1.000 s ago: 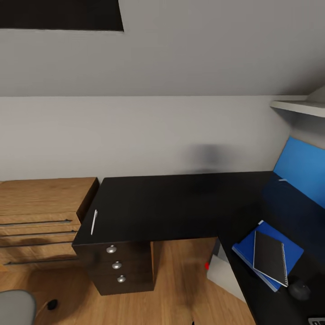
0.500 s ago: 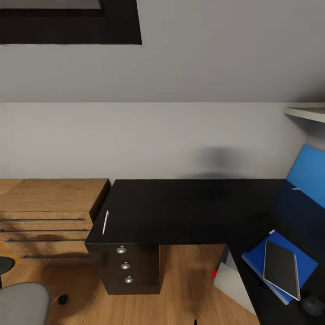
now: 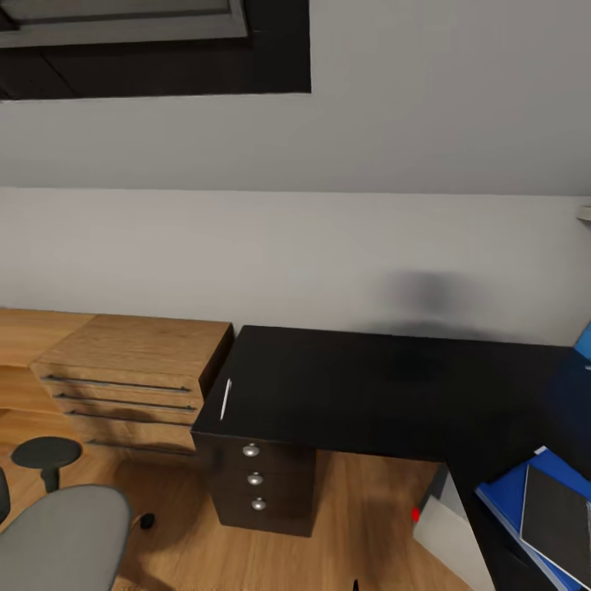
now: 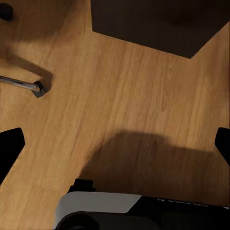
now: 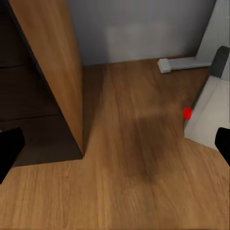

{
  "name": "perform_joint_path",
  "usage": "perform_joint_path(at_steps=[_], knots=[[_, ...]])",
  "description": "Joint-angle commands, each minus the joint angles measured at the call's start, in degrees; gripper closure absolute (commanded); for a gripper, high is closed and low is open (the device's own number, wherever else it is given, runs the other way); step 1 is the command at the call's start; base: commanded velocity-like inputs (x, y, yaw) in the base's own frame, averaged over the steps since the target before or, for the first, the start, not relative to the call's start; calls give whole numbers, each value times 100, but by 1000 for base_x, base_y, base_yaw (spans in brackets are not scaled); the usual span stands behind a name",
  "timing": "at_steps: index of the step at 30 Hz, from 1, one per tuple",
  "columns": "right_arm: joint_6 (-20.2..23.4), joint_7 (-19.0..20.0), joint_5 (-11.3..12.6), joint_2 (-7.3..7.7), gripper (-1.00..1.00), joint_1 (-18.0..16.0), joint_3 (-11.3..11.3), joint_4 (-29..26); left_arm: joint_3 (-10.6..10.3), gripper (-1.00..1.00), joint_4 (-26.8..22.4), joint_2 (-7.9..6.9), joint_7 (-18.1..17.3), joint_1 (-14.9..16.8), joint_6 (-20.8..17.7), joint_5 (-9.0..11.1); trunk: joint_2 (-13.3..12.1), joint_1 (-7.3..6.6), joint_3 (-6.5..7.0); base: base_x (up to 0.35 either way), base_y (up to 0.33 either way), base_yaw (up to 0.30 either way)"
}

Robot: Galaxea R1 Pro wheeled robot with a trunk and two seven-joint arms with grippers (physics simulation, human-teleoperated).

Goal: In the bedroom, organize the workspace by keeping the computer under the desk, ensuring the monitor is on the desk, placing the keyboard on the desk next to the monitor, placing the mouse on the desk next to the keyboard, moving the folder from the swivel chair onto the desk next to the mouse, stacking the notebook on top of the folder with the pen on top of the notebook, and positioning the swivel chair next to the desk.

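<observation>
The black-topped desk [image 3: 369, 386] runs along the wall and turns toward me at the right. The white pen [image 3: 224, 400] lies at its left edge, above the drawer unit [image 3: 261, 480]. At the right edge the blue folder [image 3: 505, 497] lies on the desk with the dark notebook [image 3: 558, 513] on top of it. Under the desk stands the light grey computer [image 3: 447, 529] [image 5: 203, 112] with its red dot. The grey swivel chair [image 3: 61, 538] is at the lower left. My left gripper [image 4: 115, 146] and right gripper [image 5: 115, 148] hang open above the wood floor, holding nothing.
A light-wood chest of drawers stands against the desk's left end. A chrome chair leg [image 4: 21, 85] reaches across the floor near my left gripper. The drawer unit's wood side panel [image 5: 52, 67] and a white desk foot [image 5: 182, 63] stand near my right gripper.
The whole head view has swung left: desk, folder and notebook have slid toward the right edge of the picture, and more of the swivel chair has come into sight. Nothing on the desk has moved.
</observation>
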State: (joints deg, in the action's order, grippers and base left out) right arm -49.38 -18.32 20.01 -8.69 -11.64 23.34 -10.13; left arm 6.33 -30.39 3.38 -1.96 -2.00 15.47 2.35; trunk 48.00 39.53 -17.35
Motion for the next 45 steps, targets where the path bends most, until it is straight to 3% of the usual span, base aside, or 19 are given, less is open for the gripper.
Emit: perform_joint_path(at_steps=[1,10,29,38,45], knots=[[-13,-24,33,3,-100,-5,53,6,27,-100,-8,5,-19,-2,66,26,-37,-22,13,0,0,281],[-6,-23,-347,26,-100,-5,27,20,54,-100,-9,-12,-14,-2,148,37,-398,-219,174,0,0,281],[4,-66,-357,14,-100,-5,4,20,53,-100,-10,-13,-15,-2,140,20,-1160,-636,515,0,0,281],[-6,-70,-358,120,-100,-5,-9,18,59,-100,-11,-13,-15,-2,176,18,-1160,-636,515,0,0,281],[-316,-67,-350,130,-100,-5,-6,20,51,-100,-11,-5,-24,-2,179,11,-1160,-636,515,0,0,275]])
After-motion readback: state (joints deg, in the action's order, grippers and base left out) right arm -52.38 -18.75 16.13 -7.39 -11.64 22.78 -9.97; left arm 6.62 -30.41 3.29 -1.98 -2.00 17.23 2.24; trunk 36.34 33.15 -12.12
